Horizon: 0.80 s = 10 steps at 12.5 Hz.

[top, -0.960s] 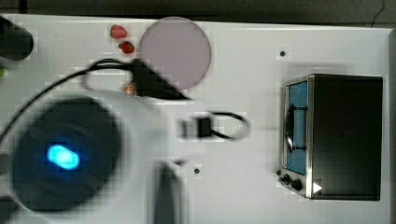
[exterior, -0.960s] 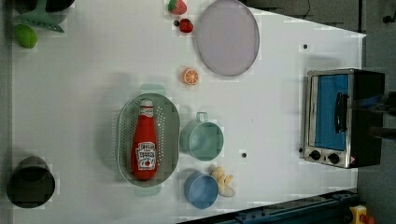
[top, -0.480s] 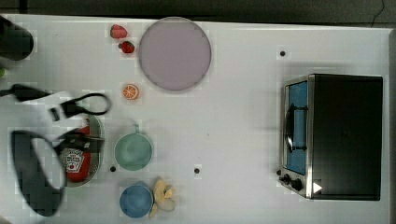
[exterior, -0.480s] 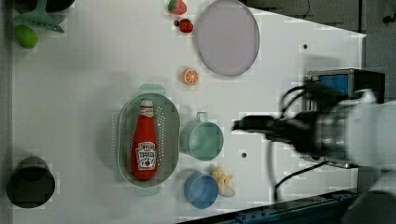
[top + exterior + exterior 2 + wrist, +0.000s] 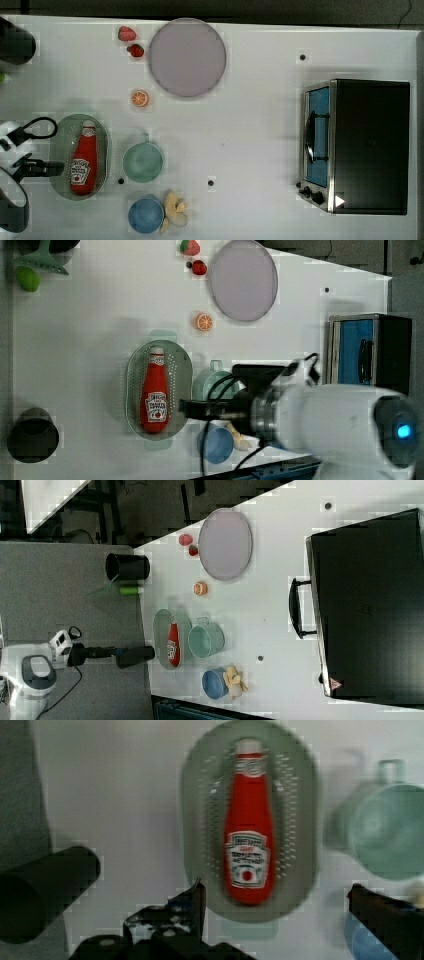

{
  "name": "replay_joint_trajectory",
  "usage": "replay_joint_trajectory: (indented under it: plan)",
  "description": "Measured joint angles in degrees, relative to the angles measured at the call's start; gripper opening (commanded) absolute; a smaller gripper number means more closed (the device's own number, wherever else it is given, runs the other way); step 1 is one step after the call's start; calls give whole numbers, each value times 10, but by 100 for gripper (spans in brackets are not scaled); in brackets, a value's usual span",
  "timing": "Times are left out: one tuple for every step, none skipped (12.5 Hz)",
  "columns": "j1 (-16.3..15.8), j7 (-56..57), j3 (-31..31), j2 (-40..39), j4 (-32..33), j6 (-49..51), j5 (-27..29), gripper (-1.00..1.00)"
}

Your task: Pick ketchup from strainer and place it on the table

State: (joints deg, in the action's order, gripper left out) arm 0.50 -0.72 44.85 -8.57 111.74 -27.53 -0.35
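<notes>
Layout, read across the top view from its left to its right.

1. The gripper (image 5: 47,167) enters from the top view's left edge and hangs over the left rim of the strainer (image 5: 57,150). In the wrist view its two fingers (image 5: 192,907) stand far apart, with nothing between them.
2. The ketchup (image 5: 84,161) lies flat on the strainer's perforated bottom, lengthwise, white cap toward the top view's top, label facing up.
3. Just right of the strainer stands the green cup (image 5: 143,161), with the blue cup (image 5: 145,214) and a banana peel (image 5: 174,210) below it in the top view.
4. Above these lie an orange slice (image 5: 139,98), two strawberries (image 5: 131,41) and the lilac plate (image 5: 187,56).
5. The toaster oven (image 5: 360,145) sits well apart, at the top view's right.

Step in hand: approach. The bottle is untouched and the claw is above it (height over the bottle cannot be judged exactly).

Next move, as a judgement:
- Centre the open fingers over the bottle's body, one finger on each long side.
- Descend inside the strainer walls without striking the rim.
- Close, lift clear, then set down on bare table (image 5: 255,125), between the green cup and the oven.
</notes>
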Motion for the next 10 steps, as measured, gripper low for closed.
replay_joint_trajectory:
  plan:
    - [-8, 0, 2, -11, 17, -19, -34, 100]
    - [-12, 0, 3, -21, 41, -42, -54, 100]
    - [-15, -1, 1, -36, 62, -66, -63, 100]
    - [-16, -2, -3, -52, 80, -94, -82, 100]
    - [-14, -4, -3, -73, 96, -121, -102, 100]
    - [-12, -9, -4, -97, 107, -147, -111, 100]
    - [-9, -18, -4, -120, 111, -166, -120, 100]
    - [-9, -27, -9, -143, 117, -196, -145, 100]
    - [-11, -41, -17, -167, 118, -221, -162, 100]
    - [-11, -59, -25, -189, 118, -237, -177, 100]
